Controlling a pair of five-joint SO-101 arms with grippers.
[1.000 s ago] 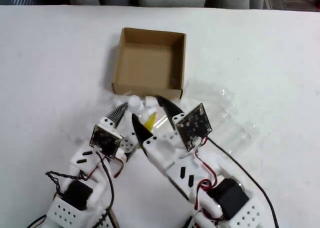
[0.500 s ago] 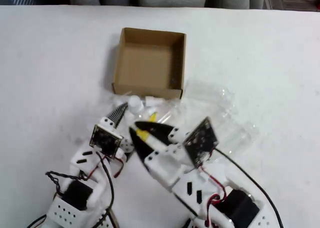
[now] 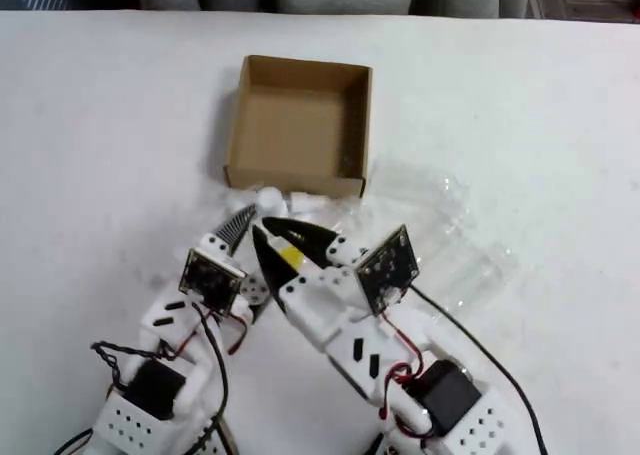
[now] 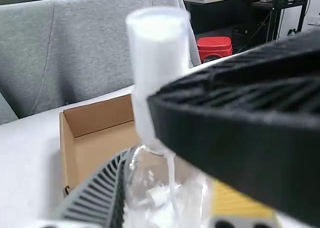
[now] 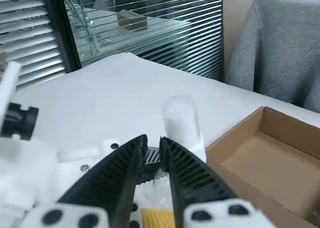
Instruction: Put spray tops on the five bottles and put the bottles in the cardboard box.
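My left claw is clamped on a clear bottle, which stands upright between its ribbed fingers. A white spray top sits on the bottle's neck, and a thin tube runs down from it inside the bottle.

My right claw is just beside the left one, at about 4 o'clock from the spray top in the high view. Its two black fingers are drawn almost together, with just a slit between them, and they hold nothing. Their tips point toward the spray top and lie near it; I cannot tell whether they touch it.

The cardboard box sits at 12 o'clock from both claws, open side up, with its front wall close behind the held bottle. Other clear bottles lie on their sides on the white counter, at about 4 o'clock from the box and 3 o'clock from my right claw. A few small white pieces lie against the box's front wall, too small for me to tell what they are.
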